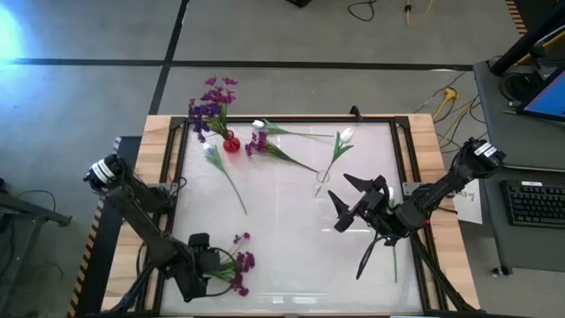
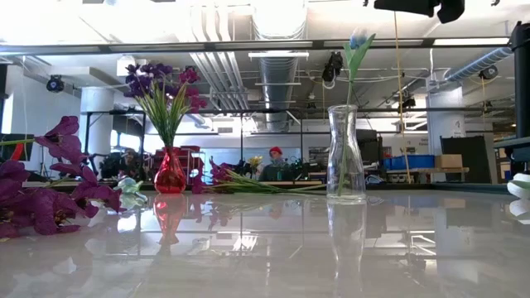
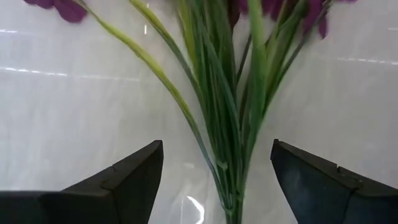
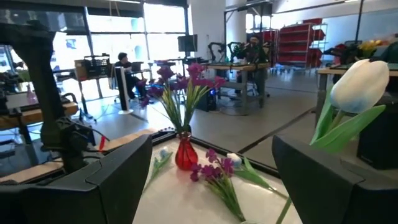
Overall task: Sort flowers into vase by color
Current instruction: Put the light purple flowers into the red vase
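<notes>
A red vase (image 1: 231,144) at the table's far left holds purple flowers (image 1: 212,99). A clear vase (image 2: 345,157) holds one white bud (image 1: 344,136). A purple stem (image 1: 269,148) and a white stem (image 1: 214,157) lie flat on the table near the red vase. Another purple flower (image 1: 240,263) lies near the front left. My left gripper (image 3: 217,171) is open low over it, one finger on either side of its green stalks (image 3: 230,118), not touching. My right gripper (image 1: 357,199) is open and empty, raised above the table right of centre.
The white table top (image 1: 291,238) has a dark frame and wooden side rails (image 1: 159,159). A white bud (image 1: 259,125) lies at the far edge by the purple stem. The white bud in the clear vase shows close to my right gripper (image 4: 360,84).
</notes>
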Motion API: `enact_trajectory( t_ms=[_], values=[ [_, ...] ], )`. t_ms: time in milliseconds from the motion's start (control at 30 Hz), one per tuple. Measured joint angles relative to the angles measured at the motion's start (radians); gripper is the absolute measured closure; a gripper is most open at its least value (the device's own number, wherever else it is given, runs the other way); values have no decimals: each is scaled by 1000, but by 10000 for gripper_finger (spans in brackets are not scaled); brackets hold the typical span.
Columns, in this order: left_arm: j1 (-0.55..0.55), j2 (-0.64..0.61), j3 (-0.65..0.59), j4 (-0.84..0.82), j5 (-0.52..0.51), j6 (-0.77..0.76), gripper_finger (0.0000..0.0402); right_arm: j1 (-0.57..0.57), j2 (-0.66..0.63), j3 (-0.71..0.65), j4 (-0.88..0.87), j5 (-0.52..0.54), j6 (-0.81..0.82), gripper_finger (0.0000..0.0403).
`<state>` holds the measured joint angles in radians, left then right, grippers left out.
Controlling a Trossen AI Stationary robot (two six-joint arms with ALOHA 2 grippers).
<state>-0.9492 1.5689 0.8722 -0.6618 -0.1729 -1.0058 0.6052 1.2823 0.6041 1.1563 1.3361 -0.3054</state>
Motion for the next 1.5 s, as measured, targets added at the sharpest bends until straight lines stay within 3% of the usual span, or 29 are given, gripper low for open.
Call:
enact_trajectory(
  t_ms=[167,300,400,633,733,867,1000,1133,1233,1367,1500],
  values=[
    [-5,58,0,14,13,-2,119,0,3,0,-1,0,6,78],
    [-5,87,2,20,51,-2,154,0,3,0,-2,0,9,78],
    [-6,90,3,29,66,-2,212,0,3,0,-4,0,8,78],
    [-5,59,-2,16,76,25,386,0,4,0,-57,-1,46,78],
    [-6,18,-3,17,72,28,388,3,4,0,-87,-2,64,78],
    [-6,-67,10,14,-21,53,399,17,4,0,-106,-5,70,78],
    [-5,-167,62,19,-230,149,400,37,4,0,-132,-54,63,78],
    [7,-250,126,48,-458,322,401,41,6,3,-173,-227,105,78],
    [30,-298,143,160,-577,530,401,22,26,31,-246,-327,172,79],
    [96,-341,117,399,-556,857,401,-15,105,129,-360,-351,202,79],
    [193,-352,78,546,-464,1036,401,-45,207,259,-400,-432,157,79]
  ],
)
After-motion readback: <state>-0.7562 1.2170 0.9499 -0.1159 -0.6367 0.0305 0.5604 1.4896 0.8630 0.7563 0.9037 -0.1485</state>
